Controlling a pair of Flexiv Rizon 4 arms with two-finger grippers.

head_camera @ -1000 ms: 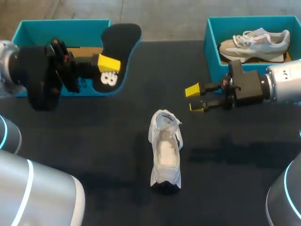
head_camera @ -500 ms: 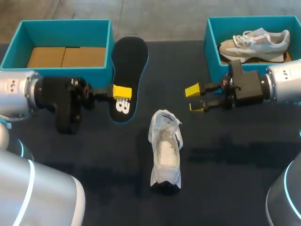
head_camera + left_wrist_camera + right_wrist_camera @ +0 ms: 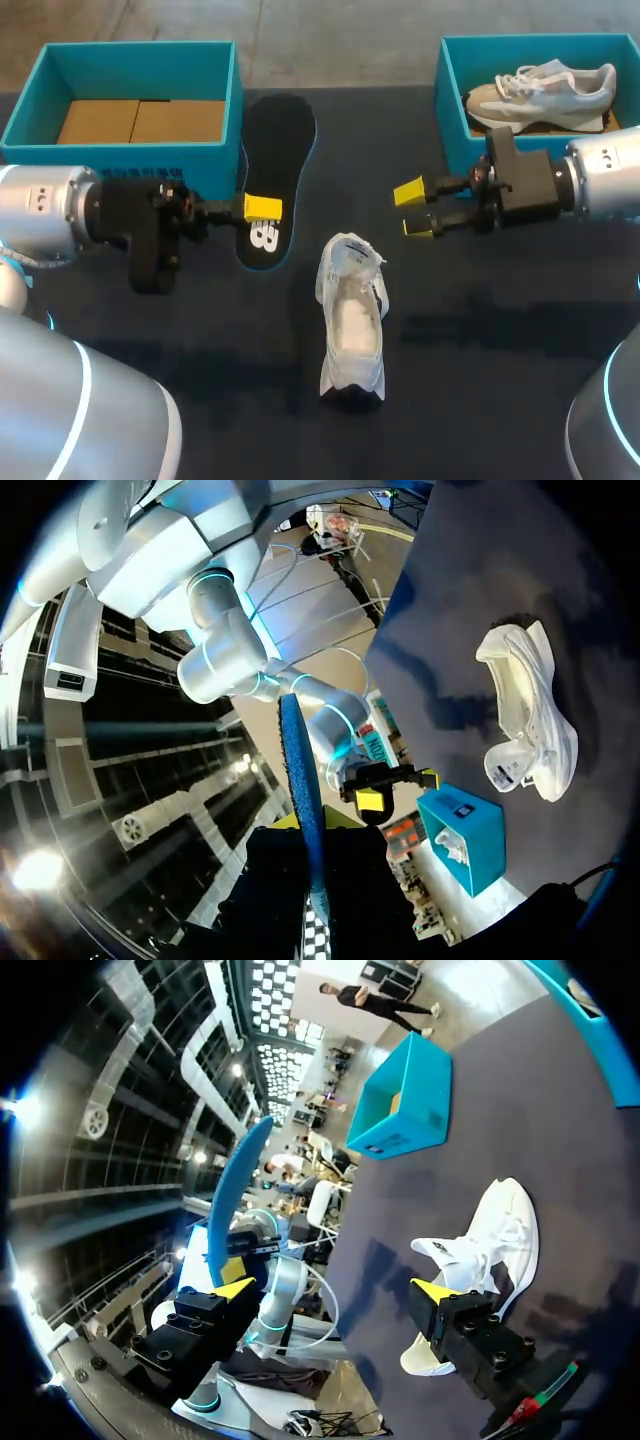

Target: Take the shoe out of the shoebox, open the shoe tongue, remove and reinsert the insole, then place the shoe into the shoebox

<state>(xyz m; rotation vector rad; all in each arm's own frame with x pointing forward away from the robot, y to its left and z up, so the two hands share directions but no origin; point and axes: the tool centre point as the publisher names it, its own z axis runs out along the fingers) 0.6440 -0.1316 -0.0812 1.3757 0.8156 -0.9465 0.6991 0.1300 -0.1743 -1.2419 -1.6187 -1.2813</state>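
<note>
While the left gripper (image 3: pixel 262 209) is clamped on the insole (image 3: pixel 277 150), pinching it near its printed end, the right gripper (image 3: pixel 413 210) hangs with its fingers (image 3: pixel 235 1287) spread and nothing between them. The insole shows its black face upward in the head view and stretches from the gripper toward the far edge of the table (image 3: pixel 200 330), just beside the left box (image 3: pixel 136 56). Whether it touches the table cannot be told. In the left wrist view it appears edge-on as a thin blue strip rising from between the fingers.

The shoe (image 3: pixel 351 315) is white and stands on its sole near the middle of the table, with its mouth facing up. It lies apart from both grippers, nearer the robot than either, and touches nothing but the table. In the right wrist view it is ahead of the gripper.

The left box is teal and shows a cardboard floor. The right box (image 3: pixel 448 90), also teal, sits at the far right corner and holds a grey shoe (image 3: pixel 540 95) lying on its side. The right gripper hovers just beside that box.
</note>
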